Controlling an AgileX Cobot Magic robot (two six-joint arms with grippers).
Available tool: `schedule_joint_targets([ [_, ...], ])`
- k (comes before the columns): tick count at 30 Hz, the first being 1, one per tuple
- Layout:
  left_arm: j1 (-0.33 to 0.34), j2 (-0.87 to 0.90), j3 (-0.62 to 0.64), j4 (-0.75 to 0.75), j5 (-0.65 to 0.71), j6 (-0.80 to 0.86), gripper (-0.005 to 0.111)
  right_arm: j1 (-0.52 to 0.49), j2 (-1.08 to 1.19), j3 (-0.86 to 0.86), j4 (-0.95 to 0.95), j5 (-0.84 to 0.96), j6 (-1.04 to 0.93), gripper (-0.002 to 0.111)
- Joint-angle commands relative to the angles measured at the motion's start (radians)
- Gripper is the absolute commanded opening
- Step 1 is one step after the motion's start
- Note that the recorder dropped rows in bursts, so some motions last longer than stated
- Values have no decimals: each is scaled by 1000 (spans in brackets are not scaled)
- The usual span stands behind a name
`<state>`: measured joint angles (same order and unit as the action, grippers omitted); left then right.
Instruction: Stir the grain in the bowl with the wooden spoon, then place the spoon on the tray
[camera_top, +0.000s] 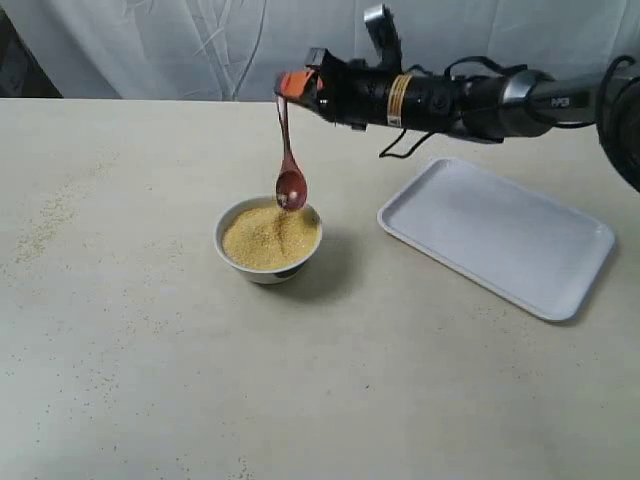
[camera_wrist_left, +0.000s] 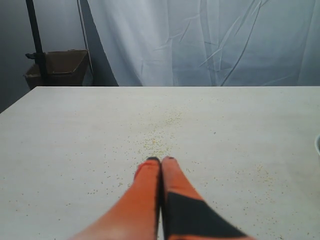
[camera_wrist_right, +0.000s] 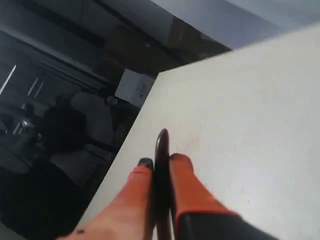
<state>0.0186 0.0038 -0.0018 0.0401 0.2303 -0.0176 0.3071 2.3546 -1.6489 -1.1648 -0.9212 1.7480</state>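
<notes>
The white bowl (camera_top: 267, 243) stands mid-table, heaped with yellow grain (camera_top: 270, 236). The dark reddish wooden spoon (camera_top: 288, 170) hangs almost upright over the bowl's far rim, its oval head just above the grain. My right gripper (camera_top: 287, 85) reaches in from the right and is shut on the handle's top end. In the right wrist view the handle (camera_wrist_right: 162, 150) is pinched between the orange fingers (camera_wrist_right: 187, 185). The white tray (camera_top: 497, 233) lies right of the bowl with nothing on it. My left gripper (camera_wrist_left: 161, 160) is shut and holds nothing, high over the table; the exterior view does not show it.
Spilled granules (camera_wrist_left: 159, 135) dot the table ahead of the left gripper, and a trail of them (camera_top: 50, 215) lies at the left. A white curtain (camera_top: 200, 45) hangs behind the table. The table's edge (camera_wrist_right: 131, 150) drops to a dark floor in the right wrist view.
</notes>
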Motion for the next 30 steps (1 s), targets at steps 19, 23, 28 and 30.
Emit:
schedule_joint_targets([
  [19, 4, -4, 2, 1, -3, -2, 0, 241, -123, -3, -307, 206, -403, -1],
  [23, 4, -4, 2, 1, -5, -2, 0, 241, -149, -3, -307, 303, -403, -1],
  [28, 4, -4, 2, 1, -5, -2, 0, 241, -88, -3, -319, 350, -406, -1],
  [30, 4, -4, 2, 1, -5, -2, 0, 243, -60, -3, -319, 330, -406, -1],
])
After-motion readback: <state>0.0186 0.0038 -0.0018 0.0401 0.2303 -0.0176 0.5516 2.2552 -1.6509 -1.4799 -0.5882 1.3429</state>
